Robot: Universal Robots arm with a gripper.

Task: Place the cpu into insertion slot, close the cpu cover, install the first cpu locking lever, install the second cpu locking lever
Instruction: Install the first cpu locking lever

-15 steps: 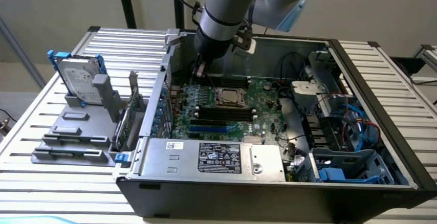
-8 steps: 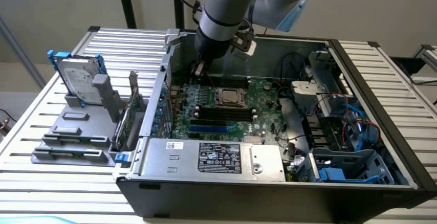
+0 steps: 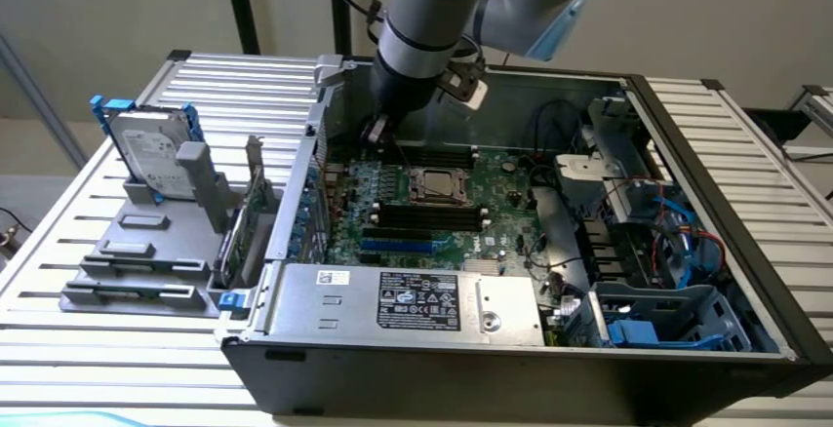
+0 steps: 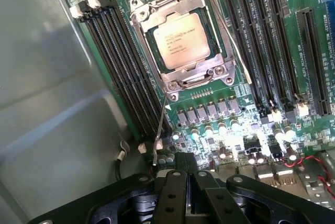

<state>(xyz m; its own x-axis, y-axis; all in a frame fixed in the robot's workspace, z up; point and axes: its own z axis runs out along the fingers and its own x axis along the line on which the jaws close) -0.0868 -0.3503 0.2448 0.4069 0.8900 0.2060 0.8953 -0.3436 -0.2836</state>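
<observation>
The cpu (image 4: 181,41), a pale square chip, lies flat in the insertion slot, whose dark edge (image 4: 149,43) shows around it. The silvery cpu cover (image 4: 170,7) is down over the chip's border. One thin locking lever (image 4: 161,130) rises from the socket's corner, its tip close beside my fingers (image 4: 175,192). A second lever (image 4: 230,41) runs along the socket's other side. My gripper (image 4: 188,174) is shut with nothing seen between its fingers. In the exterior view the gripper (image 3: 377,133) hangs inside the case, just behind and to the left of the socket (image 3: 436,185).
Black memory slots (image 4: 123,72) flank the socket on both sides. The grey case wall (image 4: 47,103) is close by the gripper. A power supply (image 3: 404,300) fills the case front; cables and a blue drive cage (image 3: 664,320) sit at the exterior view's right. A hard drive (image 3: 150,149) stands outside.
</observation>
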